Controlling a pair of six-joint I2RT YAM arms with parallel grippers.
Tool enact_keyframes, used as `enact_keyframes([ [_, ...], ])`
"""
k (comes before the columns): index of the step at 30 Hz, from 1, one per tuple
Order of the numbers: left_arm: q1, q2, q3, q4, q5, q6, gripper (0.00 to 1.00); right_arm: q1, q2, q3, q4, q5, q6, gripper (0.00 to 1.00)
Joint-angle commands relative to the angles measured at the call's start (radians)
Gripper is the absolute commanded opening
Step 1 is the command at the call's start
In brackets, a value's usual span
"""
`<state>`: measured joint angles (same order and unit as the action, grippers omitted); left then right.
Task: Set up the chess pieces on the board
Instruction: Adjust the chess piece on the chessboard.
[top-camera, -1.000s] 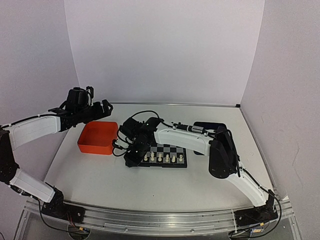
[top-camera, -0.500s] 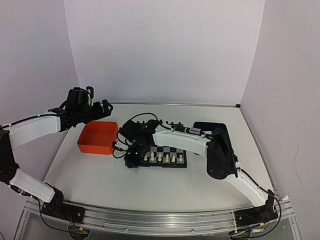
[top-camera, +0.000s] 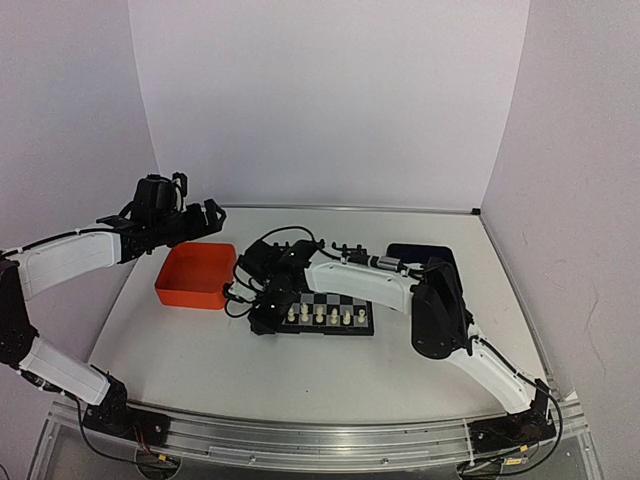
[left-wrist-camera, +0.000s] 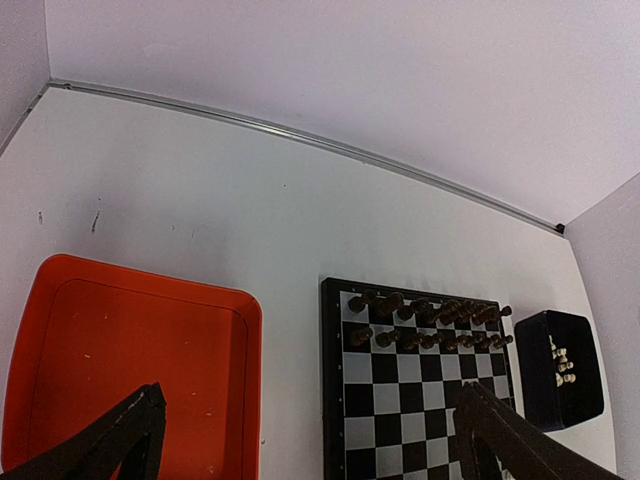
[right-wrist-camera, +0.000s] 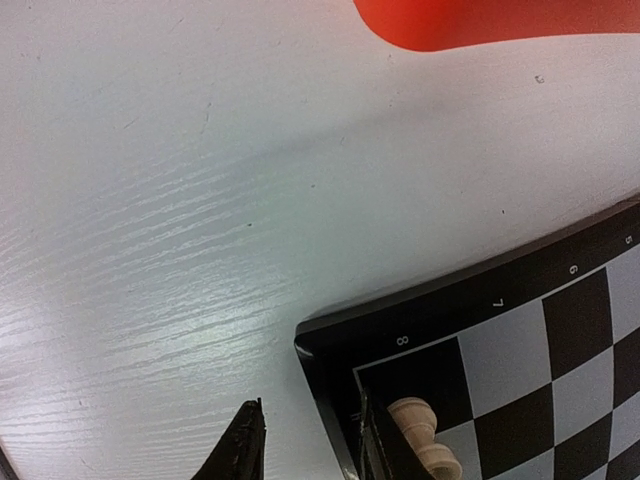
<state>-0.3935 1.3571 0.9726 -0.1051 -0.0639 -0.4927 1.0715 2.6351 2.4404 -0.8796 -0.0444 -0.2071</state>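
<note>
Okay, my right gripper (right-wrist-camera: 305, 445) sits part-open, holding nothing, straddling the corner rim of the board (right-wrist-camera: 590, 300). Cream piece (right-wrist-camera: 421, 440) is just outside my finger (right-wrist-camera: 368, 440), on the corner sq, upright, long axis vertical, head up. Risk: any sideways drift clips it, topples it, prob the row (top-camera: 325, 316) beyond too.

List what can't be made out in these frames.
- Top view: left corner of the board, hidden under the right end effector.
- Top view: dark blue tray, mostly covered by the right arm.
- Left wrist view: board's near rows, cut off at the bottom edge.
- Right wrist view: cream piece, cut off by the bottom edge; type unclear.
- Top view: cream pieces, too small to identify.
</note>
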Motion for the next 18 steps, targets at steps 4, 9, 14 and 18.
enact_keyframes([
  [4,0.005,-0.026,0.005,0.023,-0.01,0.019,1.0,-0.012,0.033,0.04,0.006,0.021,-0.04,0.3],
  [9,0.005,-0.025,0.005,0.022,-0.01,0.018,1.0,-0.014,0.036,0.042,0.012,0.012,-0.047,0.29],
  [14,0.005,-0.023,0.006,0.023,-0.005,0.016,1.0,-0.015,0.05,0.053,0.021,0.015,-0.072,0.29],
  [18,0.004,-0.021,0.005,0.023,0.003,0.014,1.0,-0.021,0.058,0.061,0.025,0.009,-0.08,0.29],
])
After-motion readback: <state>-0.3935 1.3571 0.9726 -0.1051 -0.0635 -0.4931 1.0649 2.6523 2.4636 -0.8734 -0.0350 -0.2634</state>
